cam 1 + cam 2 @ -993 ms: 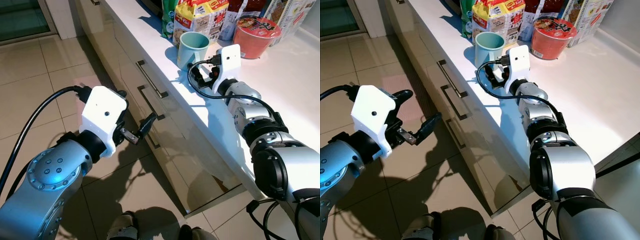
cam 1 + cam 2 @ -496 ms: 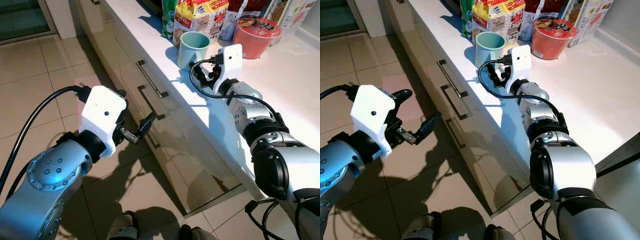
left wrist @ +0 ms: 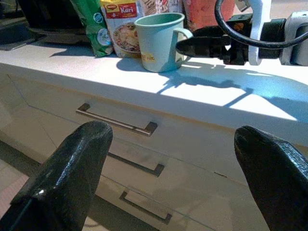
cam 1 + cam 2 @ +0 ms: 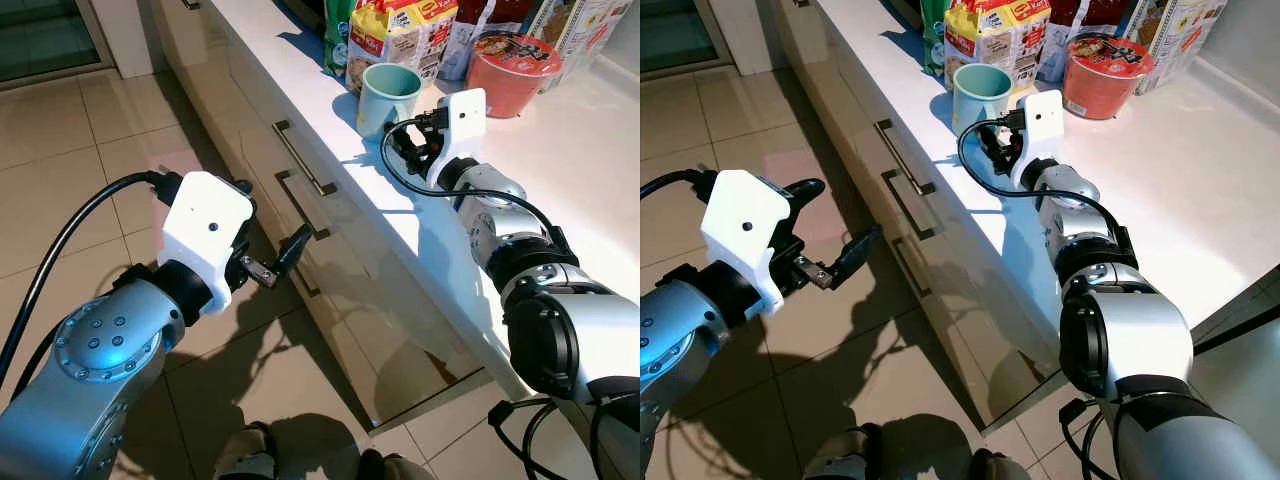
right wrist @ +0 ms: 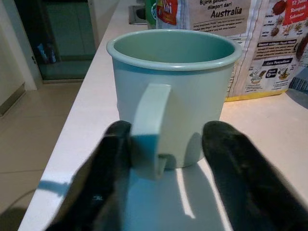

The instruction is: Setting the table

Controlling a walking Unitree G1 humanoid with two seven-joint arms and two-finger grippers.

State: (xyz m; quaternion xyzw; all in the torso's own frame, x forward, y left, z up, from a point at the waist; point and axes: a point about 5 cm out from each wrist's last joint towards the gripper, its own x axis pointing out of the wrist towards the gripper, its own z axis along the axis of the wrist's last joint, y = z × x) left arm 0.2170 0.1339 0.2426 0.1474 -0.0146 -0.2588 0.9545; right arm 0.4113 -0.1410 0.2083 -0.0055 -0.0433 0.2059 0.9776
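- Pale green mug (image 4: 386, 96) stands upright on the white tabletop (image 4: 560, 170), near its front edge, handle turned toward the right arm
- Right pincer (image 5: 163, 159) is low over the tabletop right at the mug, fingers (image 5: 108, 168) apart with the mug handle (image 5: 150, 130) between them; one finger looks to be against the handle, the other stands a bit off it, not clamped
- Just behind the mug: a yellow noodle packet (image 4: 398, 35), with a green packet (image 4: 336, 35) on its far side from the red noodle cup
- Red noodle cup (image 4: 513, 70) stands on the tabletop near the mug, on the side away from the green packet; printed bags (image 5: 269, 43) stand behind the mug
- Left pincer (image 4: 268, 262) hangs in the air in front of the drawer fronts (image 4: 330, 260), at about the mug's level and well apart from it, fingers spread wide, holding nothing
- Metal drawer handles (image 3: 118, 125) run along the cabinet face under the mug
- Beige tiled floor (image 4: 70, 150) lies in front of the cabinets, with arm shadows on it
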